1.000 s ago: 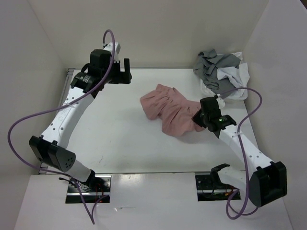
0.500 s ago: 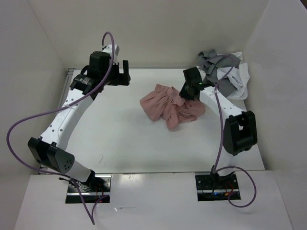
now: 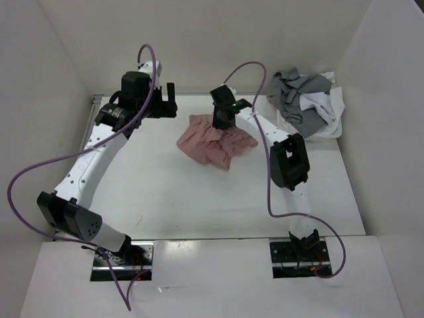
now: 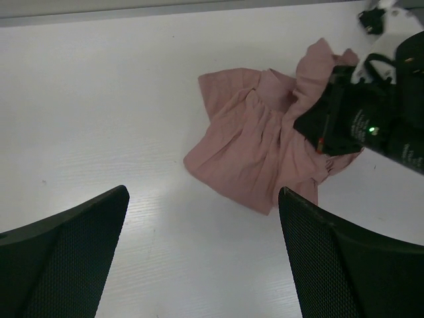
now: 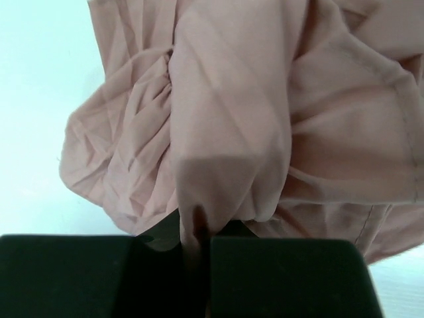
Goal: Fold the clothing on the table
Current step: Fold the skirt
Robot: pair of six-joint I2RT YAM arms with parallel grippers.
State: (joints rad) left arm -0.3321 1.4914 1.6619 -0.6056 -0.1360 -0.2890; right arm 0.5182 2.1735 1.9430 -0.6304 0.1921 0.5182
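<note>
Mid-fold, we judge: right gripper point(image 5: 199, 233) clamped on edge of pink garment point(image 3: 211, 142), raised over its bunched body; left gripper point(image 4: 202, 258) wide open, empty. Next we'd lay edge flat, release.

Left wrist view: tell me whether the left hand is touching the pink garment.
No, the open left hand hovers apart from the pink garment, with bare white table showing between them.

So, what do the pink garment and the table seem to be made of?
The clothing looks like thin, soft woven fabric, matte: it creases finely, gathers, and has a stitched hem. The table looks like a hard, smooth white board, perhaps laminate, slightly glossy: it shows a soft light reflection.
</note>
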